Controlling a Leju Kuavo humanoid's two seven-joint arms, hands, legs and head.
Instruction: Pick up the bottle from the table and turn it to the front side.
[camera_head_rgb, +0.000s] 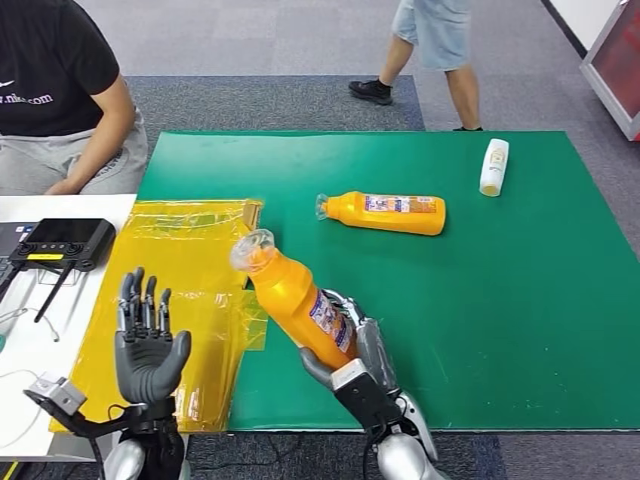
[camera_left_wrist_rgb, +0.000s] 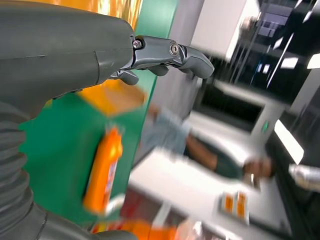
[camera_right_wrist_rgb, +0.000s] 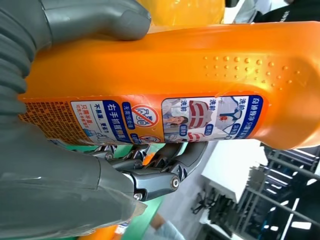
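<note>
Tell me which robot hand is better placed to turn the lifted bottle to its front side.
The right robot hand, probably. It already grips the orange bottle, lifted off the green mat and tilted. The left robot hand is raised open over the yellow sheet, holding nothing, apart from the bottle.

"洗前", "右手抓握" on held bottle's (camera_right_wrist_rgb: 170, 65) label
</note>
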